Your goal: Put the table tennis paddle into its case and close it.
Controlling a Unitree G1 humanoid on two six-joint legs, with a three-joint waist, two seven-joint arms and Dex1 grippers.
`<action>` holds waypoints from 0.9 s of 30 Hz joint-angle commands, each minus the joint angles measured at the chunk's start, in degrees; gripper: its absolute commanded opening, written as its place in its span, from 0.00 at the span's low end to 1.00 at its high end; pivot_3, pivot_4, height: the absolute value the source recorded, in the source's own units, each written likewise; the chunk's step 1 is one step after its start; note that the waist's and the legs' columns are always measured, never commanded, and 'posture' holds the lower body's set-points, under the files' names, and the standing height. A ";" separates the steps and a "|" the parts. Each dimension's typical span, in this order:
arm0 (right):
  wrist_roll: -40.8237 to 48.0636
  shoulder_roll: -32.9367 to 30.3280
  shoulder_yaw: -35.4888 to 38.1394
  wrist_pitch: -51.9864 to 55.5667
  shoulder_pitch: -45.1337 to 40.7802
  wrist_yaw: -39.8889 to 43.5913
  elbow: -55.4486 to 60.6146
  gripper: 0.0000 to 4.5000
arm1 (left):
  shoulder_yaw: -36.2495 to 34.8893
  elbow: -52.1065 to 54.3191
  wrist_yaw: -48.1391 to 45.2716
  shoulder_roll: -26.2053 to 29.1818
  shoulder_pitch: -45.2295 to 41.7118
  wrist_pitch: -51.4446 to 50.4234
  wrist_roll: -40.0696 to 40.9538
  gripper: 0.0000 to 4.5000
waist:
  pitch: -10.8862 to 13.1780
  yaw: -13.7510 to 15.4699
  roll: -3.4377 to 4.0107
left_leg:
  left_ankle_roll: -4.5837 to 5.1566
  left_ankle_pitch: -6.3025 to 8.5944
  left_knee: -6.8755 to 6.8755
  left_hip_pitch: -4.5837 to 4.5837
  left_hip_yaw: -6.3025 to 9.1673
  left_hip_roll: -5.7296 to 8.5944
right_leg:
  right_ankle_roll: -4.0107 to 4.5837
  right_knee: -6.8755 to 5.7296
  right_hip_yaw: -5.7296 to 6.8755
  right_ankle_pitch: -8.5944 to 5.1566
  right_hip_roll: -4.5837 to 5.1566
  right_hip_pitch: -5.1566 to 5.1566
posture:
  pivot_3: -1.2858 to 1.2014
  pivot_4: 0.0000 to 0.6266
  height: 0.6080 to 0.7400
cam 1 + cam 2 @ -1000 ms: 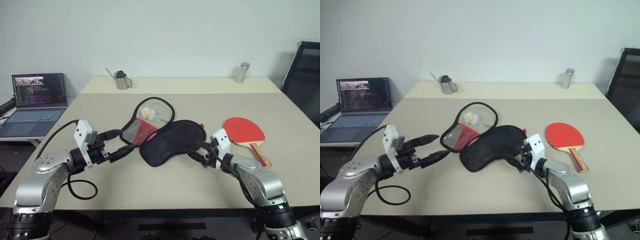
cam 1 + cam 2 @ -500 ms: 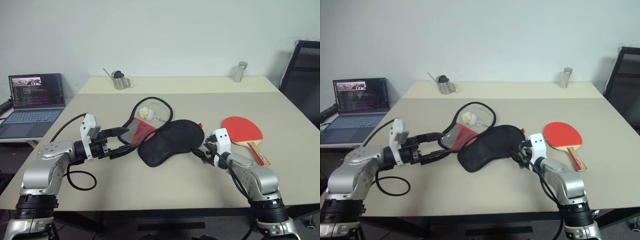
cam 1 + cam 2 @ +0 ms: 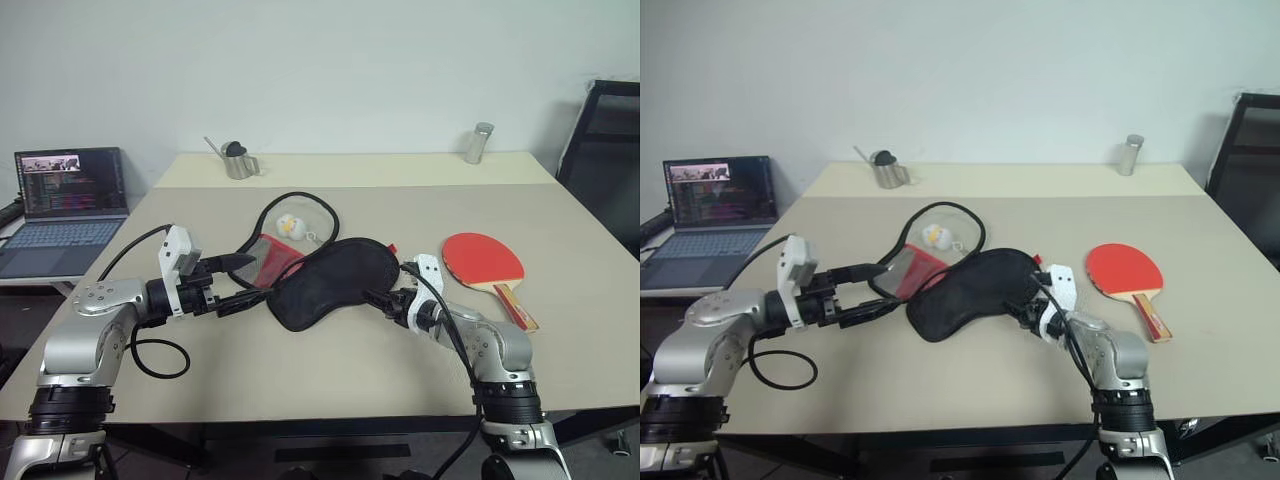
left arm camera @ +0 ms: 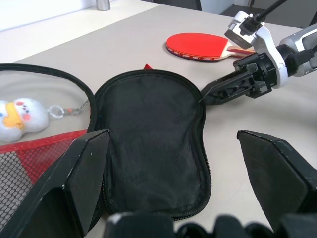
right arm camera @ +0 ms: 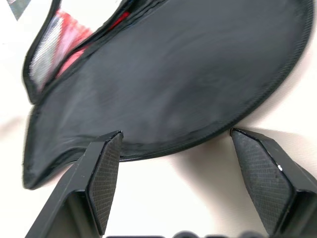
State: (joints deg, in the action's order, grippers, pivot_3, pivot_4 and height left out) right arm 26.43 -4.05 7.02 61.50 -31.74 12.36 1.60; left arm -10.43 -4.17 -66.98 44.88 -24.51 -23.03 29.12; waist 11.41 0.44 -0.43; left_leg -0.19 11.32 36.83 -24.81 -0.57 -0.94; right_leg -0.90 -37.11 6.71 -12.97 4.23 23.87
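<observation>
Case [image 3: 330, 283]: soft pouch, unzipped and lying open at mid-desk, black half flat toward the near edge, red-and-mesh half [image 3: 268, 259] folded out toward the desk's left side with its black edging looped up behind. Right gripper [image 3: 378, 297]: fingers spread apart, gripping nothing, tips at the black half's right rim; the right wrist view shows that rim [image 5: 208, 129] lying between the two pads on the desk top. Left gripper [image 3: 243, 281]: fingers wide apart, holding nothing, one tip above and one below the near edge of the mesh half. Table tennis paddle [image 3: 487, 262]: red face up, on the desk to the right of the case and apart from it, handle [image 3: 516, 306] pointing toward the near right corner; nothing lies between it and the case but the right gripper. White-and-yellow ball charm [image 3: 291, 226]: on a short chain, inside the loop of edging, behind the mesh half. Metal pitcher [image 3: 238, 161]: far left corner of the desk. Metal shaker [image 3: 479, 144]: far right corner. Laptop [image 3: 66, 201]: open, on a lower surface off the desk's left edge; screen text too small to read. Black chair [image 3: 604, 150]: beyond the right edge. No legible brand or label.
</observation>
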 commanded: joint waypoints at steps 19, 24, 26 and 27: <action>2.29 9.51 4.13 -0.94 -5.75 -5.67 -4.84 0.49 | -0.76 1.47 0.30 0.43 -0.22 1.68 -0.22 1.00 | 0.00 -0.53 0.00 | 0.00 0.00 -0.02 -0.01 -0.17 -0.17 | 0.14 -0.02 -0.15 0.08 -0.18 0.15 | 0.52 0.24 1.00; 2.02 9.94 3.31 -2.11 -6.26 -5.86 -6.07 0.10 | -0.71 1.47 0.44 0.33 -0.18 1.95 -0.19 1.00 | 0.00 -0.53 0.00 | 0.00 0.00 -0.02 -0.01 -0.22 -0.18 | 0.15 -0.02 -0.19 0.09 -0.18 0.17 | 0.52 0.24 1.00; 2.44 9.85 3.91 -1.77 -6.05 -6.31 -6.10 0.01 | -0.81 1.64 0.48 0.37 0.08 1.95 -0.14 1.00 | 0.00 -0.53 0.00 | 0.00 0.00 -0.03 -0.01 -0.23 -0.19 | 0.15 -0.02 -0.20 0.09 -0.18 0.17 | 0.52 0.24 1.00; 2.66 9.82 4.27 -1.61 -6.02 -6.53 -6.15 0.01 | -0.85 1.70 0.51 0.38 0.16 1.92 -0.12 1.00 | 0.00 -0.53 0.00 | 0.00 0.00 -0.03 -0.01 -0.23 -0.19 | 0.16 -0.02 -0.20 0.09 -0.19 0.18 | 0.52 0.24 1.00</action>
State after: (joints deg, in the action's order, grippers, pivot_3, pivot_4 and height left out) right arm 28.21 5.56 10.62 60.47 -36.81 6.03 -5.26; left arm -10.45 -4.07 -66.78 44.82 -24.15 -21.99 28.78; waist 11.41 -0.09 -0.43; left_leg -0.19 11.32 36.80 -24.82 -0.80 -1.13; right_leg -0.75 -37.13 6.51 -12.87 4.05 24.05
